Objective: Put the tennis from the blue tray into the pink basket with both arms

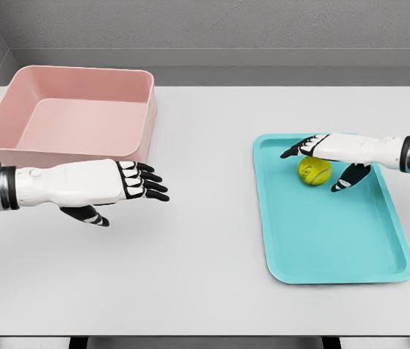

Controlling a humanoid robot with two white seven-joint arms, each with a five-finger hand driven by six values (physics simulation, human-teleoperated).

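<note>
Nothing moved yet: the tennis ball sits in the blue tray, under the right hand, fingers spread above it, ungrasped. The left hand waits, fingers relaxed, before the pink basket.

You look down from the robot's head, facing forward across the white table to the grey back wall. The single view sits close and high, both arms entering from the picture's sides, the table's near edge at bottom.
</note>
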